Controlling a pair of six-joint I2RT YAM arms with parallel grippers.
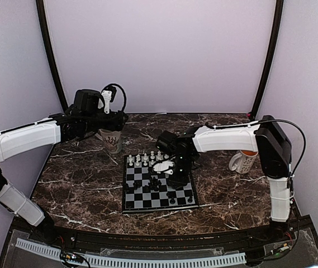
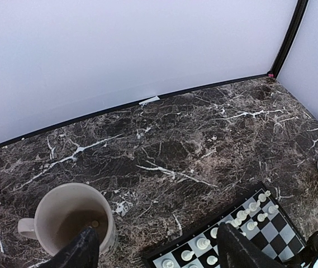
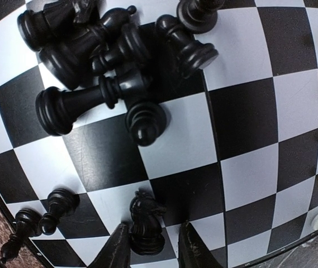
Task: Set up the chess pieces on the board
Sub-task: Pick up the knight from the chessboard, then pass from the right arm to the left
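Observation:
The board lies mid-table. White chess pieces stand along its far rows; they also show in the left wrist view. In the right wrist view, black chess pieces lie heaped on the board. A black knight lies on its side on a square between the fingers of my right gripper. The left finger touches its base and a gap remains on the right side, so the gripper is open. My left gripper hangs open and empty, above the table between a mug and the board's corner.
A cream mug stands under the left gripper's left finger, left of the board. A second mug stands at the right. Two black pawns stand near the board's edge. Walls close in the back and sides.

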